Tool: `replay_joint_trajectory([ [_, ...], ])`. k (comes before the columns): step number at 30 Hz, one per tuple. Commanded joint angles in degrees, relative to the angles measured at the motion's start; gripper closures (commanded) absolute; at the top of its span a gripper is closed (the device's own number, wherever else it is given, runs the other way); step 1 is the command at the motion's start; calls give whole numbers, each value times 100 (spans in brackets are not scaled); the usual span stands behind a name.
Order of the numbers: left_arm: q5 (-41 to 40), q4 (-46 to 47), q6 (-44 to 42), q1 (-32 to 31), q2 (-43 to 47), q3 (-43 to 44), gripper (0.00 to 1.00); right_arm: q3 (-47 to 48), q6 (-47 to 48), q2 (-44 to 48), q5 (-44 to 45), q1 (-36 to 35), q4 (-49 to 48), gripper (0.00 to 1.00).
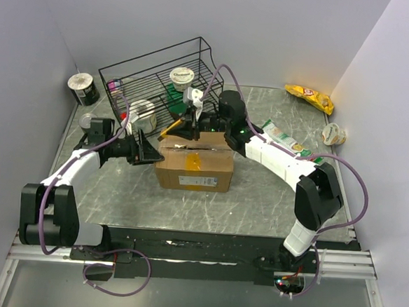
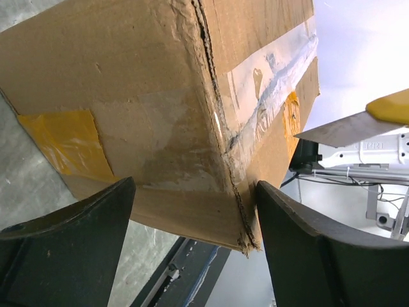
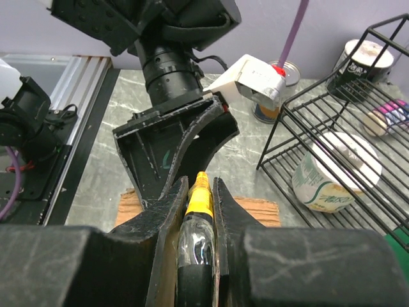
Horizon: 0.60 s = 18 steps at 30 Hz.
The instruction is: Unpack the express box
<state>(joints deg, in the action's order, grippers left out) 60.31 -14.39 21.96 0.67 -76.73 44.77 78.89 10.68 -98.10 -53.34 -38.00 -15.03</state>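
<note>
The express box [image 1: 194, 167] is a brown cardboard carton with clear tape and a yellow-orange sticker, standing at the table's middle. My left gripper [image 1: 147, 150] is open at the box's left end. In the left wrist view its jaws [image 2: 195, 211] stand either side of the box's torn corner [image 2: 160, 96]. My right gripper [image 1: 187, 123] hovers over the box's back left top edge, shut on a yellow-handled cutter [image 3: 200, 197]. The cutter's metal blade [image 2: 339, 131] points down at the taped top. The box's corrugated edge [image 3: 255, 211] shows below the right gripper [image 3: 200, 182].
A black wire rack [image 1: 197, 51] stands behind the box, holding a cup [image 1: 143, 113], with another cup [image 1: 182, 77] above. A tub [image 1: 83, 87] sits far left. A yellow snack bag [image 1: 309, 97], a green-white packet [image 1: 283, 138] and a cup [image 1: 334, 133] lie on the right.
</note>
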Motion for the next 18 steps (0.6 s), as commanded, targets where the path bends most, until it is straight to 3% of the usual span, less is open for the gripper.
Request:
replay_joint_trajectory([
  [1, -354, 68, 2, 30, -228, -83, 19, -84, 453, 345, -290, 21, 44, 100],
  [18, -195, -72, -148, 188, -255, -118, 21, -76, 207, 28, -185, 3, -510, 100],
])
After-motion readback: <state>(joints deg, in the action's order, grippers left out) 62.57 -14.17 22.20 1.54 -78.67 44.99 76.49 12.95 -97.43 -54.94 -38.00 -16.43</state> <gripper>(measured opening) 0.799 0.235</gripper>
